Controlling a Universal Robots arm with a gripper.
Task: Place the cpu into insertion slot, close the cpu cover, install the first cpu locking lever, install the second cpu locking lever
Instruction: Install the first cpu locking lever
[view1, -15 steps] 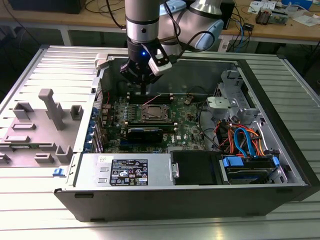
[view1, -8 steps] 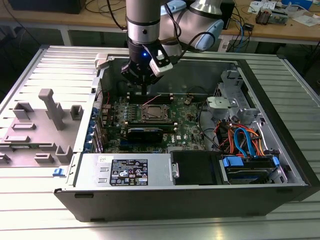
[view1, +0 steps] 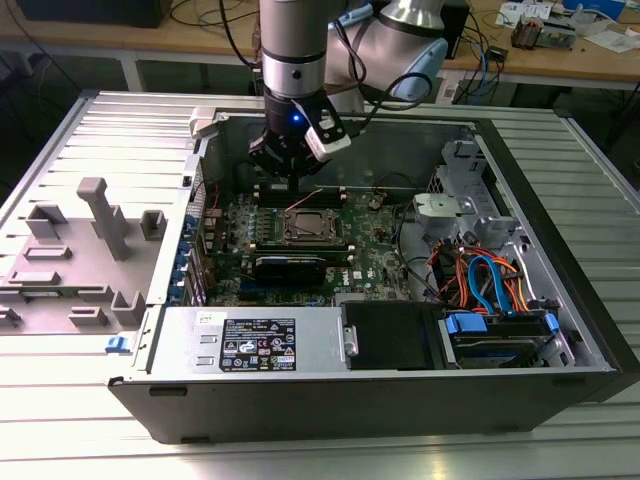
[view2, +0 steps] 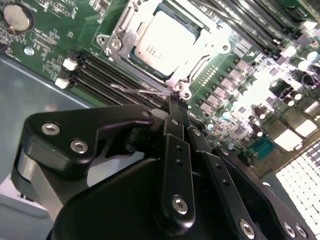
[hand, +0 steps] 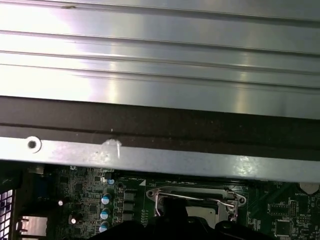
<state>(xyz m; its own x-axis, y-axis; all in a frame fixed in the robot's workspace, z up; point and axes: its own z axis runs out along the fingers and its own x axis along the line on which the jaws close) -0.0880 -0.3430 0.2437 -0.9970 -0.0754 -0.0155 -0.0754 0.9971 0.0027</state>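
Hanging low inside the open computer case (view1: 560, 290), the gripper (view2: 176, 100) has its fingers pressed together, their tips touching a thin wire lever (view2: 137, 91) at one corner of the insertion slot (view2: 167, 45). The cpu (view2: 167, 37) lies flat in that slot on the green motherboard (view1: 380, 245), and the cpu cover (view2: 120, 37) is folded down around it, its window framing the chip's silver top.

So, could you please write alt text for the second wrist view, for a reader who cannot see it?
The black end effector has its tip at a thin wire locking lever beside the socket, where the cpu sits under the closed cpu cover. Black memory slots and the green motherboard surround it.
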